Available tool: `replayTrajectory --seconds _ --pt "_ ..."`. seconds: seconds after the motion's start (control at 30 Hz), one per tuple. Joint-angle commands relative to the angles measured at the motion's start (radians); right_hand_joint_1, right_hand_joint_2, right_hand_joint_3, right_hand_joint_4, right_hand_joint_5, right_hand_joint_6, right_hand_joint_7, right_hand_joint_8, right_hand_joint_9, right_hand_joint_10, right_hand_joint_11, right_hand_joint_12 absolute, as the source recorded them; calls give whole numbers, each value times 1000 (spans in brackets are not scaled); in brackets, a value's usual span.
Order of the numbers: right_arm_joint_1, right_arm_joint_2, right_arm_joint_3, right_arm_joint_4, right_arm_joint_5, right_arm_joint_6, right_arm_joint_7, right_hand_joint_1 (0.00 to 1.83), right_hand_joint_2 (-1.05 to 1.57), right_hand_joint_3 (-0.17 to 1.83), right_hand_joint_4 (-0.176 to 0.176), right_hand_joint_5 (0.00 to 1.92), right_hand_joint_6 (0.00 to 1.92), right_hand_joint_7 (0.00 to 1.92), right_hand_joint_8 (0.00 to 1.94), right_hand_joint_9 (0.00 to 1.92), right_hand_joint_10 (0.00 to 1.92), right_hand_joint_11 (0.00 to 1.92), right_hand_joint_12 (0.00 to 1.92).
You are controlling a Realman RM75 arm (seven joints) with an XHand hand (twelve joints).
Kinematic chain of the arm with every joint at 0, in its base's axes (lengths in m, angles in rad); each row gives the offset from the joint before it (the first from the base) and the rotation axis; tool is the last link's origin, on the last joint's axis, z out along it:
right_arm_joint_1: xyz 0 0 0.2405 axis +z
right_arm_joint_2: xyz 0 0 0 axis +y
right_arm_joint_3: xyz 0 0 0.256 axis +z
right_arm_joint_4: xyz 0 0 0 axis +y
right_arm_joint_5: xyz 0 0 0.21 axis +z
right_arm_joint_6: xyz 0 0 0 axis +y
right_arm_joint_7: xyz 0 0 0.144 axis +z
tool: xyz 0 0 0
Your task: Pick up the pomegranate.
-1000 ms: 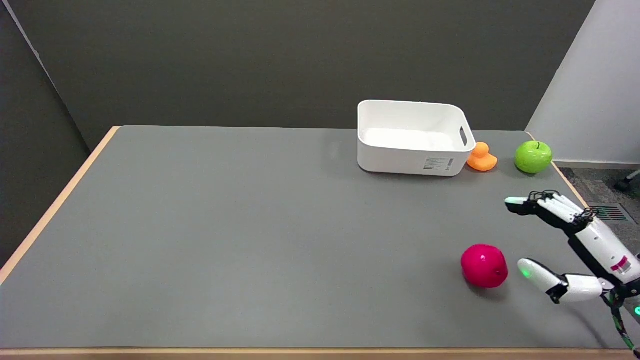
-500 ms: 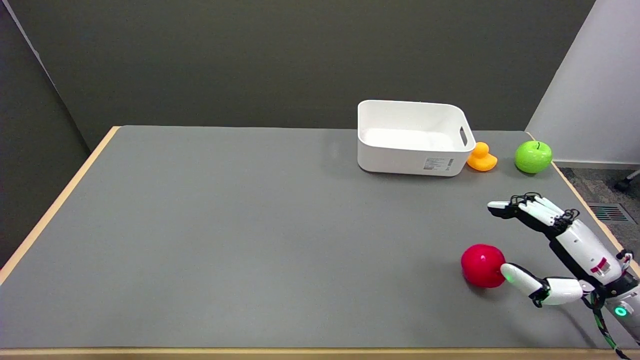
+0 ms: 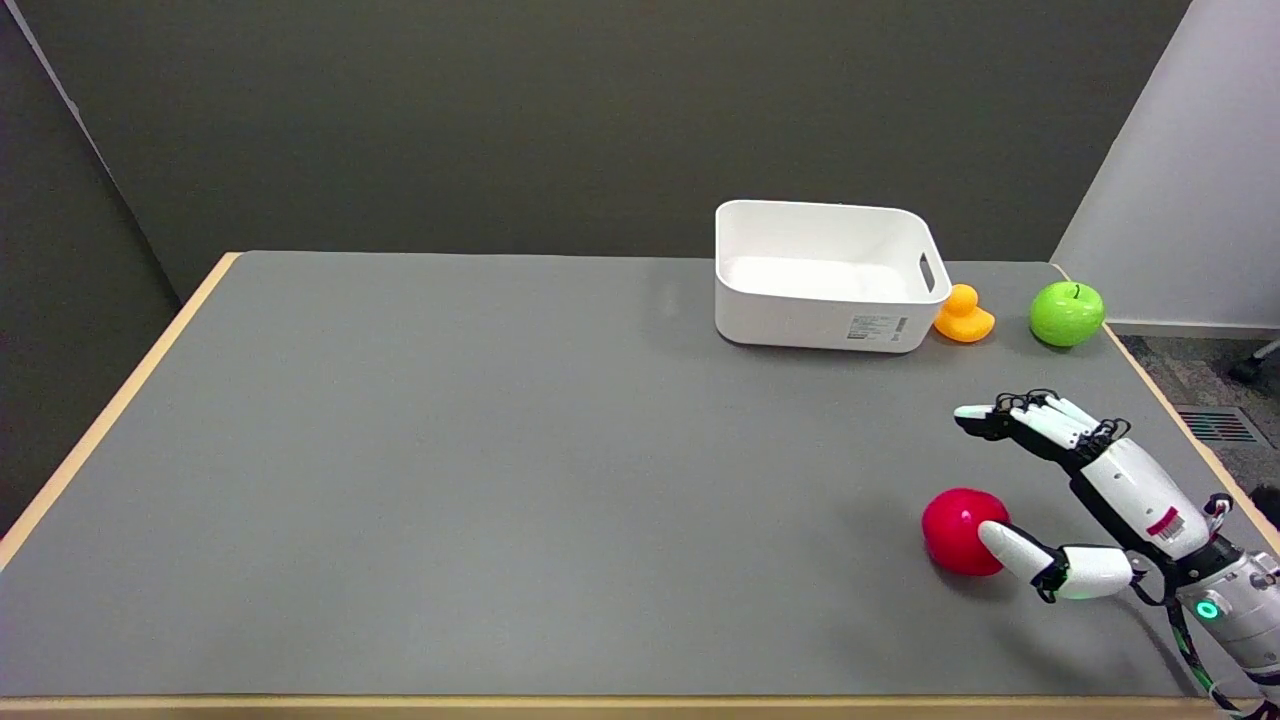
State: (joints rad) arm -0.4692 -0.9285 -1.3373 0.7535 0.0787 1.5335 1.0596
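The pomegranate is a round red fruit lying on the grey table at the near right. My right hand reaches in from the lower right with its fingers spread wide. Its thumb lies in front of the fruit's near right side; whether it touches is unclear. The other fingers stretch out above and behind the fruit, apart from it. Nothing is held in the hand.
A white bin stands at the back right of the table. An orange toy duck sits just right of it, and a green apple lies near the table's right edge.
My right hand has moved left toward the pomegranate; the thumb now overlaps the fruit's near right side and the fingers reach over it. The fruit has not moved.
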Motion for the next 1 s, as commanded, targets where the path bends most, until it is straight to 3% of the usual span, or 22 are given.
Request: replayTrajectory --seconds 0.03,1.0 --pt "43 2 -16 -48 -13 -66 -9 376 622 836 59 309 554 490 528 359 990 196 1391" --pt "18 -25 -97 -76 -3 -66 -45 378 624 836 60 310 558 489 525 355 982 193 1386"
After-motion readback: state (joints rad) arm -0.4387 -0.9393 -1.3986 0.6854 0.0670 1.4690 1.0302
